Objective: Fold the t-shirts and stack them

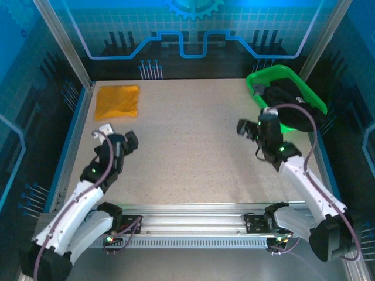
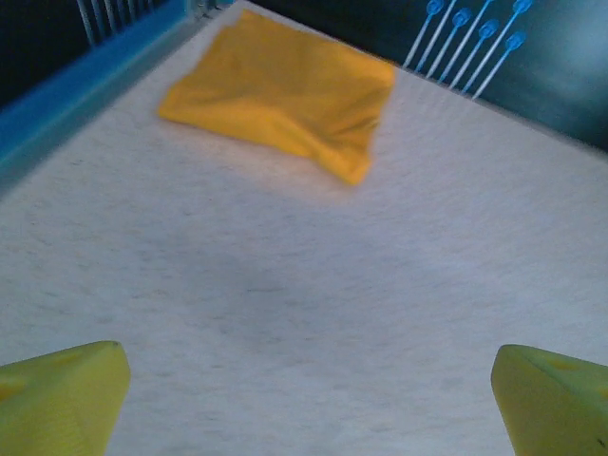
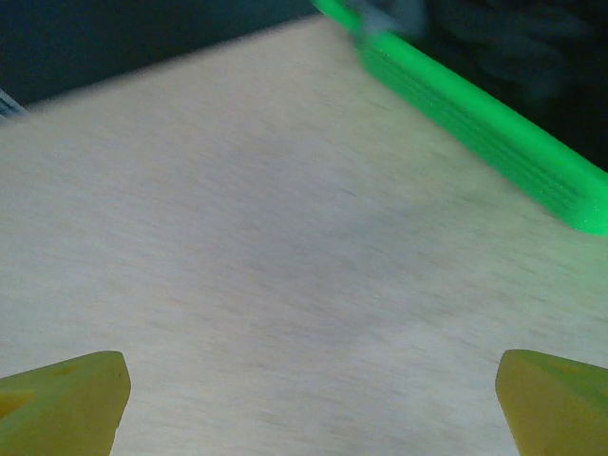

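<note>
1. The t-shirt [image 1: 117, 101], folded into a small orange-yellow pad, lies in the far left corner of the table [image 1: 187, 164], close to the blue side rail [image 1: 69, 143] and the back wall.
2. The left gripper [image 2: 309, 404] hangs near the shirt but apart from it, jaws wide and empty, with bare tabletop between them.
3. The right gripper [image 3: 309, 404] is just beside the green basket [image 1: 258, 88] at the far right edge, jaws wide and holding nothing.
4. The middle of the table lies open between the arms.
5. Something dark sits in the basket, possibly cloth; it is too dim to tell. The right arm covers the basket's near side.
</note>
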Available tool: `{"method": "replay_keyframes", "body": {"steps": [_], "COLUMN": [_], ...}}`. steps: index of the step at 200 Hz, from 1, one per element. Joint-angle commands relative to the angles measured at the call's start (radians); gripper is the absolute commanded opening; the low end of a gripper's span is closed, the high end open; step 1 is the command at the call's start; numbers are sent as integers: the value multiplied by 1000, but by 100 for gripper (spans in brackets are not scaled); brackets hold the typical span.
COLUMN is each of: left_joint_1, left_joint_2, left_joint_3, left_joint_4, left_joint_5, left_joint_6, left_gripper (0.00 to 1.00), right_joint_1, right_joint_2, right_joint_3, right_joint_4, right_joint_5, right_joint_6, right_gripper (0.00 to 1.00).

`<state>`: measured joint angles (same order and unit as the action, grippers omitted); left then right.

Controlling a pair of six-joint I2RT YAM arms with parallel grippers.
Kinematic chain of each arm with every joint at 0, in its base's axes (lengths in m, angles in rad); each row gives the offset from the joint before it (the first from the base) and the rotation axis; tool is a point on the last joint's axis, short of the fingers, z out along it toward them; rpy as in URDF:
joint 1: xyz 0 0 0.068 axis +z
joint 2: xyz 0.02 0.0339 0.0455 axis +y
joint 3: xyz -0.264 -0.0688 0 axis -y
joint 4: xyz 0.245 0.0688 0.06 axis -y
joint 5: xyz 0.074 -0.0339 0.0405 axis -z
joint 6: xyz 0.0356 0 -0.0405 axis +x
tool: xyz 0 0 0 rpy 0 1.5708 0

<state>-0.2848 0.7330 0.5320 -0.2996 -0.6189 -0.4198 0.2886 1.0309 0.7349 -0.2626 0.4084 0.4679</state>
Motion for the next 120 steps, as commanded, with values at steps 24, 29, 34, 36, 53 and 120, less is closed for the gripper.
{"method": "replay_keyframes", "body": {"steps": [24, 29, 34, 36, 53, 120], "left_joint_1": [183, 199, 217, 222, 268, 364], "left_joint_2": [84, 131, 183, 200, 365, 711], "left_joint_3": [-187, -185, -186, -188, -188, -63], "left_joint_4": [331, 364, 410, 433, 614, 932], "left_joint_5": [118, 142, 165, 175, 217, 390], "left_joint_6": [238, 231, 231, 233, 216, 248], "left_gripper": [99, 99, 99, 99, 99, 99], "right_joint_1": [-30, -40, -49, -53, -85, -211], "right_joint_2": [100, 121, 144, 152, 234, 443], "right_joint_3": [-190, -200, -214, -220, -244, -210], "right_joint_4": [317, 349, 391, 411, 568, 824], "right_joint_5": [204, 189, 177, 173, 113, -149], "right_joint_6": [-326, -328, -330, -331, -352, -405], "right_gripper": [100, 100, 100, 100, 100, 100]}}
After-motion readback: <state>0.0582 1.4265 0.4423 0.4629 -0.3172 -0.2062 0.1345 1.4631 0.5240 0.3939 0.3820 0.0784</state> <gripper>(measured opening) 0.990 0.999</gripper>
